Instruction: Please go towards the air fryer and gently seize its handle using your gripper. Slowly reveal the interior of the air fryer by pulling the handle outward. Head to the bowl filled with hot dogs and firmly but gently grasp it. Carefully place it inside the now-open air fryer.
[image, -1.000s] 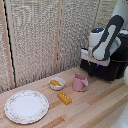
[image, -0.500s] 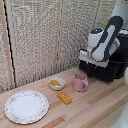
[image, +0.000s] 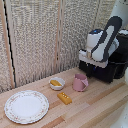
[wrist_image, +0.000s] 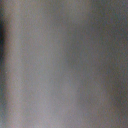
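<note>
Arm at air fryer front, handle hidden: blind pull may slip
Exterior: gripper (image: 93, 61) at right against air fryer (image: 116, 64), finger state unclear; bowl (image: 57, 83) of hot dogs (image: 55, 83) lower centre beside pink cup (image: 80, 82). Wrist: grey blur, useless

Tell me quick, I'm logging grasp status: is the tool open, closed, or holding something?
Tool: cannot be told; the arm hides it at the air fryer, and the wrist view is blurred.
</note>
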